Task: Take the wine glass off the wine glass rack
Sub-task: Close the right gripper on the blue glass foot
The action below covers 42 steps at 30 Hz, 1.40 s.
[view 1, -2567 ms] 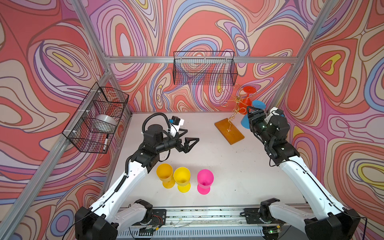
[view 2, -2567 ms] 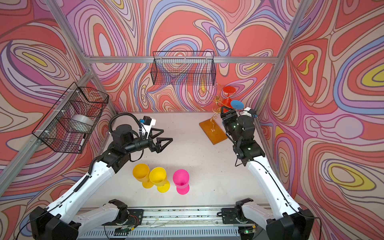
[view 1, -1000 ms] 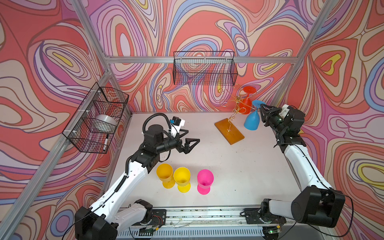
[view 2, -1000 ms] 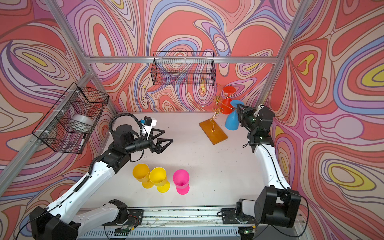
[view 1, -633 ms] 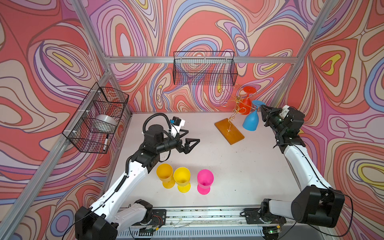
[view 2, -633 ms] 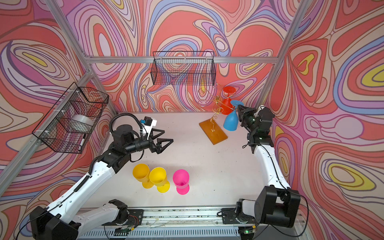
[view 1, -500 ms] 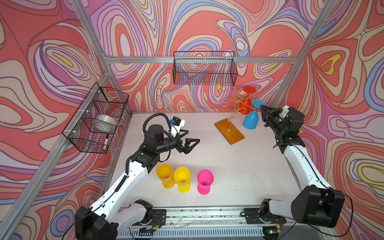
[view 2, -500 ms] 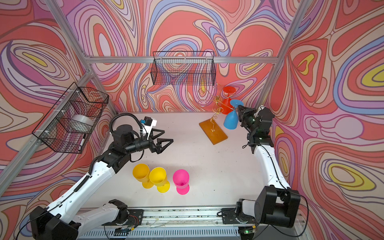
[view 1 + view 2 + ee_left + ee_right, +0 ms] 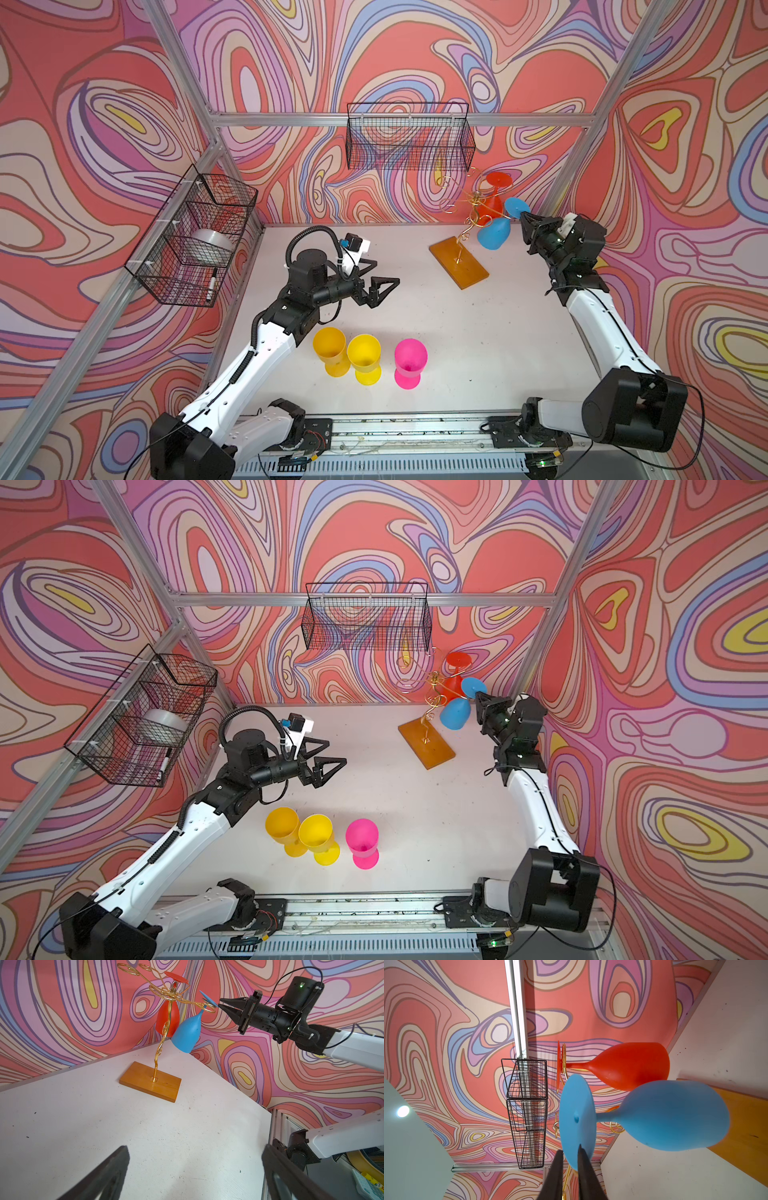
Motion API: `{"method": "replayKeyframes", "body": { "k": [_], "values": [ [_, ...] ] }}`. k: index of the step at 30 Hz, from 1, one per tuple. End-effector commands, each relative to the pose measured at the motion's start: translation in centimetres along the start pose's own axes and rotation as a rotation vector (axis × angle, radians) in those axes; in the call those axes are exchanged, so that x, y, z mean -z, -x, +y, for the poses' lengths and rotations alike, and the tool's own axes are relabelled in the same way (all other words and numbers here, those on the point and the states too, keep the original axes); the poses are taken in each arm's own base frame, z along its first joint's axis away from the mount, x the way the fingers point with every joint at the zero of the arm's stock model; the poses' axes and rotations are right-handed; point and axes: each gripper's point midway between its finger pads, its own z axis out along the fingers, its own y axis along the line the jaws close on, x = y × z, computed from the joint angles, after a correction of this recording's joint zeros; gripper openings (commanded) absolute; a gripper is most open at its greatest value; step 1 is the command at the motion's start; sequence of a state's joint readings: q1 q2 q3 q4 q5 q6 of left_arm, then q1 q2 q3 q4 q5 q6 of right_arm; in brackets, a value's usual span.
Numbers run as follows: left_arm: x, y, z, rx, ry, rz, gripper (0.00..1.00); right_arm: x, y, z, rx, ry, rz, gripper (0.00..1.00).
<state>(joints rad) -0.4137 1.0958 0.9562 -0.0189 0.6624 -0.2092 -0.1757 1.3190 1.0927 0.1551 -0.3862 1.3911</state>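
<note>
The wine glass rack (image 9: 459, 262) (image 9: 427, 739) (image 9: 149, 1081), gold wire on an amber base, stands at the back right. A blue wine glass (image 9: 492, 239) (image 9: 455, 714) (image 9: 186, 1032) (image 9: 675, 1115) hangs from it upside down and tilted, beside a red wine glass (image 9: 496, 179) (image 9: 629, 1066). My right gripper (image 9: 523, 216) (image 9: 478, 696) (image 9: 569, 1151) is shut on the rim of the blue glass's foot. My left gripper (image 9: 386, 272) (image 9: 336, 752) (image 9: 195, 1147) hovers open and empty above mid-table, well left of the rack.
Two yellow glasses (image 9: 330, 349) (image 9: 365, 361) and a pink glass (image 9: 410, 361) stand upright near the front. One black mesh basket (image 9: 409, 137) hangs on the back wall. Another basket (image 9: 195, 237) on the left wall holds a silver roll and a marker.
The right arm shifted a little further right at the rack's right side and closed on the blue glass's foot. The blue bowl has tipped slightly leftward. The left arm has not moved.
</note>
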Motion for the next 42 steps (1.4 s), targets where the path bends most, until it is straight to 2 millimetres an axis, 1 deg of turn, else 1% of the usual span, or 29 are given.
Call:
{"method": "replayKeyframes", "body": {
  "k": [1,4,9,12,20,32,37,42],
  "values": [
    [-0.1,0.8,-0.7,-0.027,-0.028,-0.004,1.00,0.8,0.7,-0.2,0.020,-0.027,-0.049,0.23],
    [-0.2,0.9,-0.7,-0.024,-0.029,-0.004,1.00,1.0,0.8,-0.2,0.029,-0.035,-0.058,0.27],
    [-0.2,0.8,-0.7,-0.026,-0.026,-0.002,1.00,1.5,1.1,-0.5,0.027,-0.044,-0.081,0.29],
    [-0.2,0.8,-0.7,-0.026,-0.025,-0.002,1.00,1.9,1.4,-0.3,0.041,-0.046,-0.098,0.32],
    [-0.1,0.9,-0.8,-0.031,-0.026,-0.004,1.00,0.7,1.7,0.5,0.056,-0.029,-0.071,0.33],
    [0.1,1.0,-0.8,-0.036,-0.023,-0.005,1.00,-0.9,2.3,0.9,0.062,-0.021,-0.052,0.34],
    [0.1,1.0,-0.8,-0.037,-0.021,-0.006,1.00,-1.5,2.5,0.6,0.055,-0.025,-0.049,0.34],
    [0.1,1.0,-0.8,-0.038,-0.021,-0.005,1.00,-1.9,2.7,0.6,0.050,-0.020,-0.049,0.31]
  ]
}}
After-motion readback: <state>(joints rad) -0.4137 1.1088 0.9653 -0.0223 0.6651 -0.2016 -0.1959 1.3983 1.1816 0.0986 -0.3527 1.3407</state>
